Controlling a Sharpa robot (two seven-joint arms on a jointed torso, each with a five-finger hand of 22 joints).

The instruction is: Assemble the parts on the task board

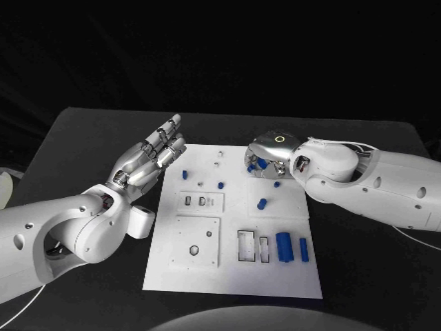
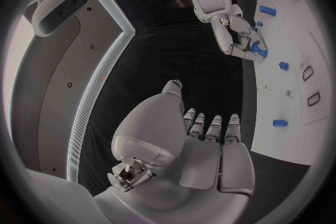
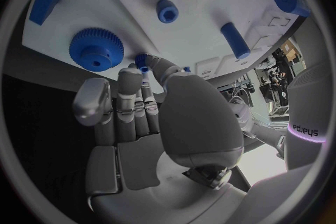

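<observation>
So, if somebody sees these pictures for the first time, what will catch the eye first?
Probably the white task board in the middle of the black table, dotted with small blue parts. Next, the right hand over its far edge, near a blue gear, and the left hand, flat and empty, beside the board.

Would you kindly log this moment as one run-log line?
left robot hand: open, fingers straight, beside task board | right robot hand: pinching small blue part over board's far end | blue gear: on board
</observation>
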